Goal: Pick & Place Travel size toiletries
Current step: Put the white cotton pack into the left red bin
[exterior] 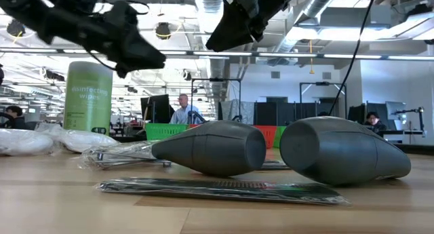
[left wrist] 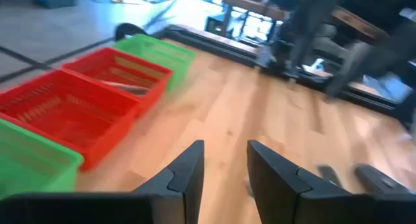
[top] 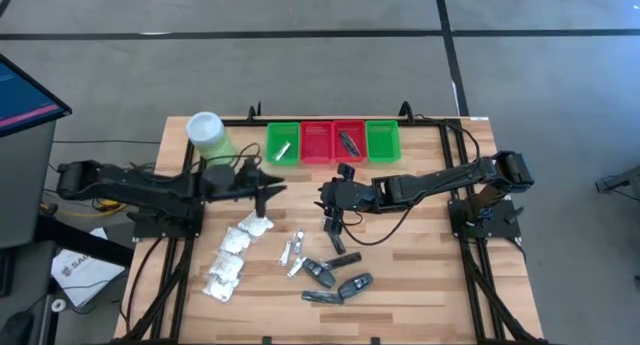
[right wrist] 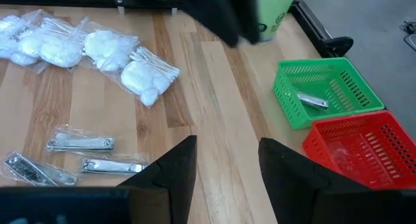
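Between picks: left gripper and right gripper parted, empty. Next: descend on clear-wrapped silver nail clippers at 6 o'clock.

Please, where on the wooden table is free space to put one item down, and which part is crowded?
Bare wood lies right of the dark grey oblong pieces, under the right arm, and between the tray row and both open grippers. Crowded: the front left, with white puffy packets and silver nail clippers.
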